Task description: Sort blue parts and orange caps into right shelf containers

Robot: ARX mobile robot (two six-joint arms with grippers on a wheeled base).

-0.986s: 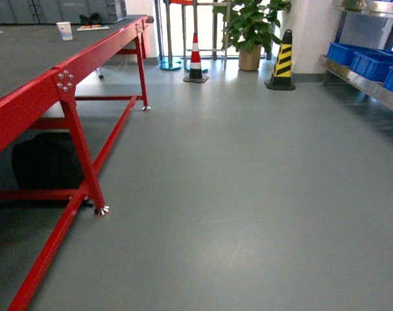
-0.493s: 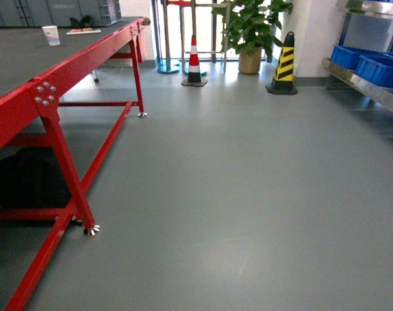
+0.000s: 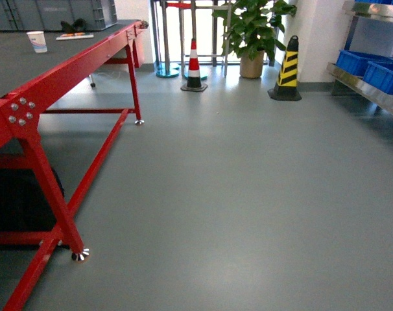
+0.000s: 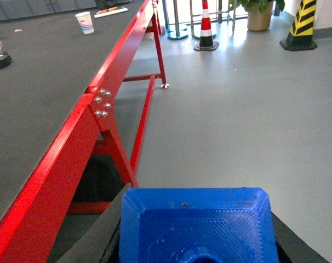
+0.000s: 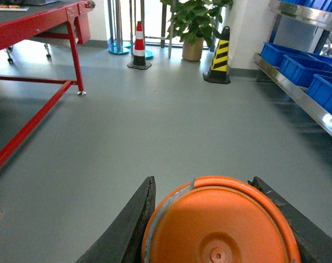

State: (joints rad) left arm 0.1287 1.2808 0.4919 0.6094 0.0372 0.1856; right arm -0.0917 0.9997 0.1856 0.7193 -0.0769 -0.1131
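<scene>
left claw (image 4: 196, 241): clamped on a blue part (image 4: 196, 224), dark fingers (image 4: 97, 235) hugging both sides, part fills the bottom of the left wrist view
right claw (image 5: 221, 219): gripping an orange cap (image 5: 221, 224), round end facing the camera, black fingers (image 5: 127, 224) snug on either side
bench (image 3: 34, 71): red frame, dark grey top, runs down the left side in the head view; bolted joint plate at the near leg
cup (image 3: 36, 41): white paper cup standing upright on the bench top, way toward the far end
bag (image 3: 18, 201): something black and bulky on the floor under the bench, can't tell what exactly
floor (image 3: 235, 194): plain grey, big open stretch between bench and shelf
shelf (image 5: 297, 90): steel rack along the right wall, only its edge shows in the head view
bins (image 5: 297, 63): blue ones lined up side by side on the shelf; can't see inside them from here
cones: red-and-white one (image 3: 194, 65) and a yellow-and-black one (image 3: 287, 70) at the far end, well apart
plant (image 3: 248, 32): potted, leafy, sitting between the two cones at the back
both parts: held up in the claws, well away from the bins
</scene>
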